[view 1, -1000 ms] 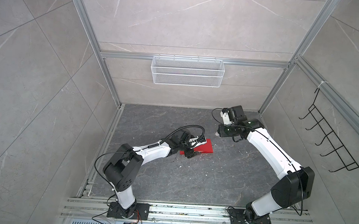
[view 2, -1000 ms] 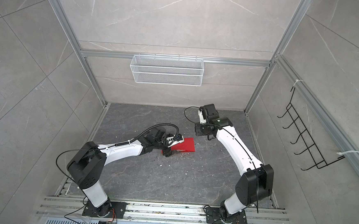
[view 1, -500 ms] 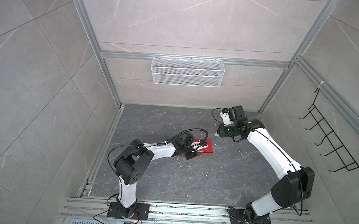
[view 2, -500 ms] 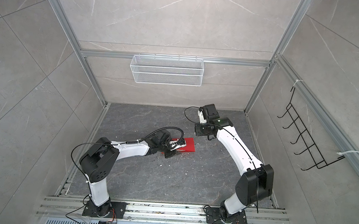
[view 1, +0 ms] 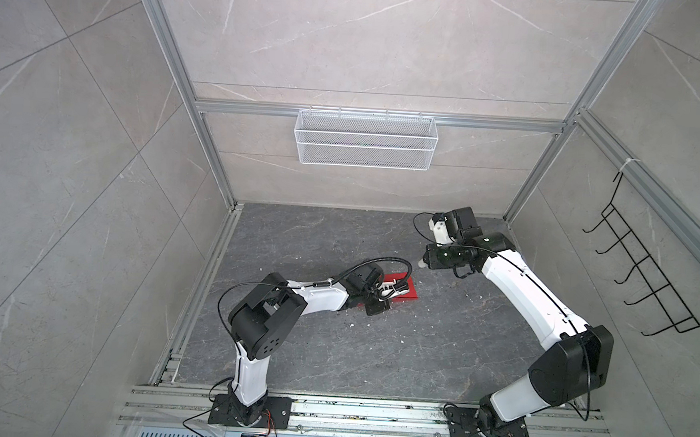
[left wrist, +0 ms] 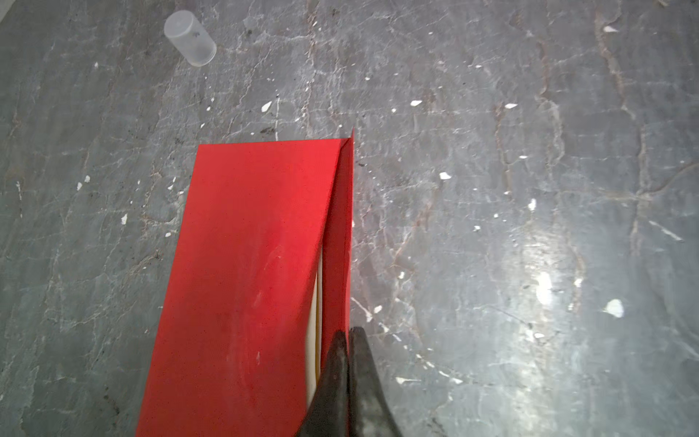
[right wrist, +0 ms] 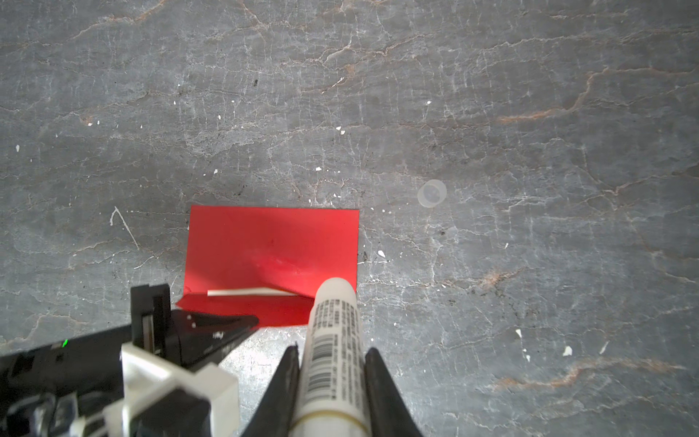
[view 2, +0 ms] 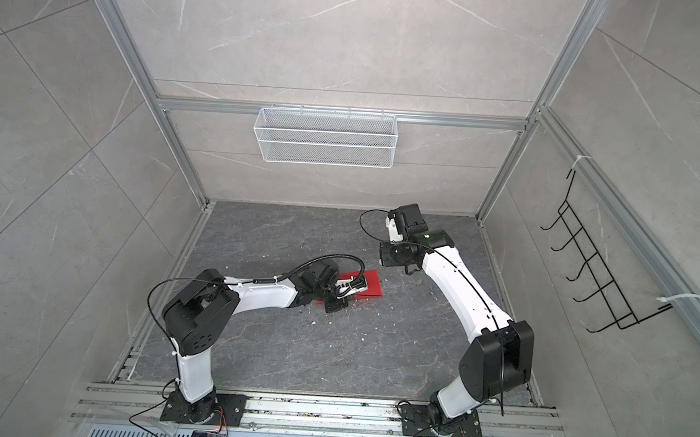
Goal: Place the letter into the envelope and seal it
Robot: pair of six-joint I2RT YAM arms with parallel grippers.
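The red envelope (left wrist: 246, 265) lies flat on the grey floor, mid-floor in both top views (view 1: 403, 301) (view 2: 371, 288). A thin cream strip of the letter (left wrist: 313, 321) (right wrist: 246, 292) shows at its mouth, under the unfolded flap (right wrist: 272, 308). My left gripper (left wrist: 348, 335) (view 1: 396, 289) is shut, its tips pinching the flap's edge. My right gripper (right wrist: 333, 357) is shut on a white glue stick (right wrist: 334, 333) and hovers behind and to the right of the envelope, apart from it (view 1: 424, 263).
A clear plastic cap (right wrist: 431, 193) (left wrist: 190, 38) lies on the floor beyond the envelope. White flecks dot the floor. A wire basket (view 1: 364, 145) hangs on the back wall and a black hook rack (view 1: 644, 283) on the right wall.
My left gripper's jaws have closed onto the flap's edge, and the left arm's elbow has swung right and forward. The right arm and glue stick have not moved.
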